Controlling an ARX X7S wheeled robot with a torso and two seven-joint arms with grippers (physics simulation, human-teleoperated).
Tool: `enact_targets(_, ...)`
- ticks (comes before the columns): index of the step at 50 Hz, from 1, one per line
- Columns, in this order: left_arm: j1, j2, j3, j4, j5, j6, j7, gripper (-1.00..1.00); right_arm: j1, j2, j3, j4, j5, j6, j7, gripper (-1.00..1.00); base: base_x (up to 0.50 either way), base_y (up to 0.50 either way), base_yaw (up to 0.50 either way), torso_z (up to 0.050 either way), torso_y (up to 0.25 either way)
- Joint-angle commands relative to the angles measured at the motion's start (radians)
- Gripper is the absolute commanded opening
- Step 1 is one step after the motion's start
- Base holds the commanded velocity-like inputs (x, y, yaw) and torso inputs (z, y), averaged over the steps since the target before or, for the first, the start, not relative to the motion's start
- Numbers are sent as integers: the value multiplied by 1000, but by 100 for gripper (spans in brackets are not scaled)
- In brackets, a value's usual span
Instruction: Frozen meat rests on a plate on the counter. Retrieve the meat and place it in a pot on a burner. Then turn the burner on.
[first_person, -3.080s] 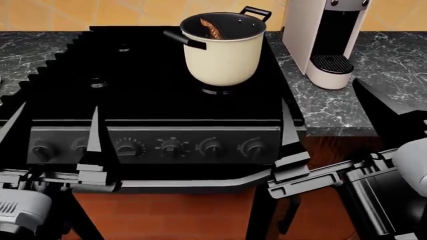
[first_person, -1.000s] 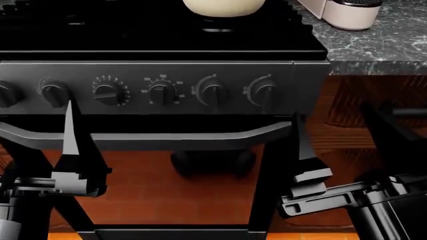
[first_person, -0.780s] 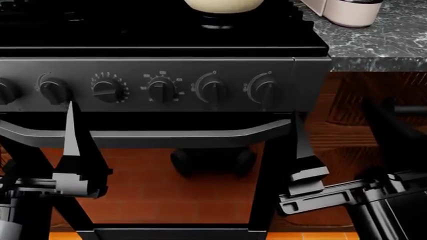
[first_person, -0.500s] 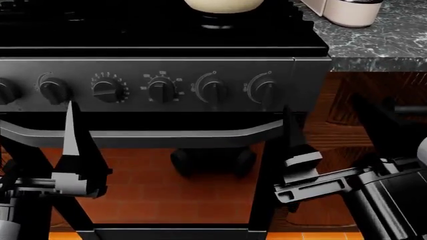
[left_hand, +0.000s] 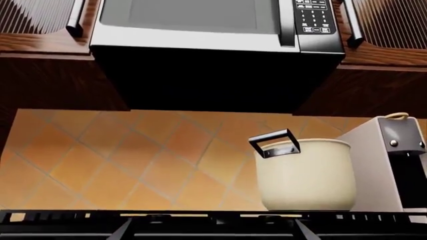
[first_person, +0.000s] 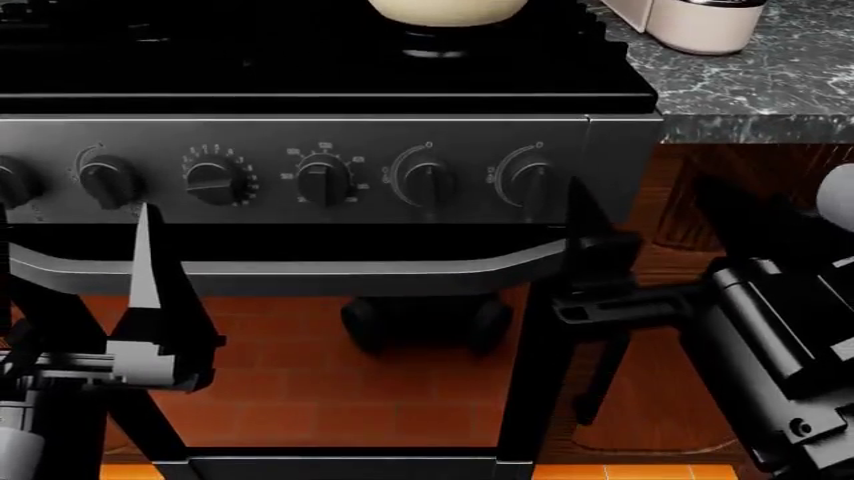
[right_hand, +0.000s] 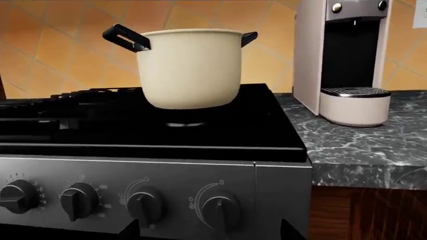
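I see the pot (right_hand: 189, 67), cream with black handles, standing on the black cooktop (right_hand: 220, 127) over a small round burner (right_hand: 185, 123) at the right front of the stove. Its inside is hidden from every view, so I cannot tell whether the meat is in it. In the head view only the pot's rounded base (first_person: 447, 10) shows at the upper edge.

Beside the pot, on the dark veined bench (right_hand: 363, 145), stands a white coffee machine (right_hand: 343, 60), apart from the pot.

Below the cooktop runs a row of dark knobs on the stove's front panel. The rightmost knob (first_person: 529, 181) sits just above my right pincer (first_person: 583, 262), whose dark fingers are spread apart, one pointing up toward the panel's right end and one pointing up further right; it holds nothing. The pot lies well above and behind this pincer, with the front panel and cooktop edge between them.

My left pincer (first_person: 100, 300) hovers lower, in front of the oven handle (first_person: 307, 275), beneath the second knob (first_person: 110, 180) from the left. One pale tapered finger (first_person: 140, 270) points upward and a second tip shows at the view's left edge, so it is apart and empty. It is far from the pot.

The left wrist view shows the pot (left_hand: 305, 175) from below, under a microwave (left_hand: 217, 30).
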Motion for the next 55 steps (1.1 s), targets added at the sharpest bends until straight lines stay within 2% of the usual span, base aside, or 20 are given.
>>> enact_targets(1,1,5,0,-7,-5,3,9,100,70,35,-115,33,-16,-36,-2,100,0,0,0,0,0)
enact_targets(13,0,19,5,-24,-13,3,23,100,123,44,-198,73,-34,-48,-22,100,0,0,0,0,0)
enact_targets(41,12,7,-12,-28,-34,36,26,100,117,-13,-246,162,-217,-16,-131,100,0,0,0,0,0)
enact_targets(55,11,12,-18,-50,-59,51,38,100,57,-53,-248,199,-361,-11,-220,100,0,0,0,0,0)
